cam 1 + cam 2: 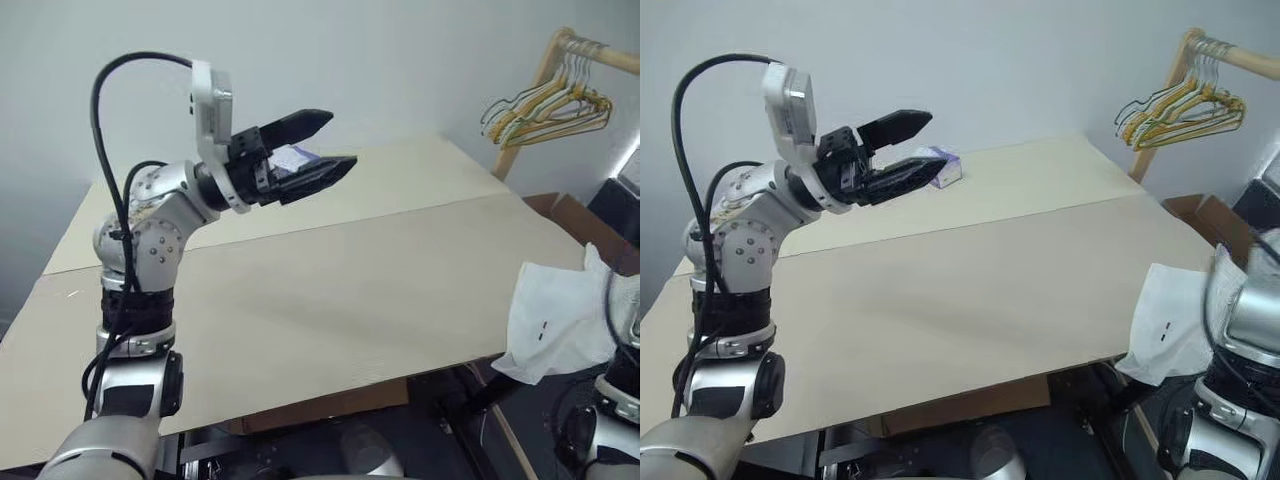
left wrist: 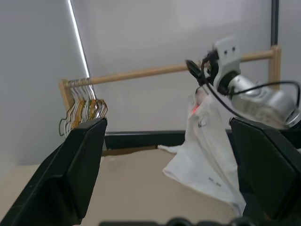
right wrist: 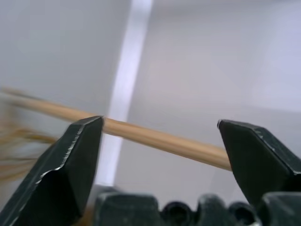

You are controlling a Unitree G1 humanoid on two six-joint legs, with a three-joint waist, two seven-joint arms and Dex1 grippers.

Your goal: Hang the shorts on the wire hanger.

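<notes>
A: Now, where are the shorts (image 1: 555,325) relative to each arm?

B: Draped at the table (image 1: 330,300) edge's far right, against the right arm. Right gripper (image 3: 160,155) fingers wide apart, holding nothing.

A: Left gripper (image 1: 315,150)?

B: Raised well apart, spread wide, empty. Wire hangers on the wooden rack.

No readable text or labels anywhere here.

Head stereo pair plus two wrist cameras

Both eye views look down over the table (image 1: 330,300); both wrist views face the wooden rack (image 2: 155,71), the right one closest.
</notes>
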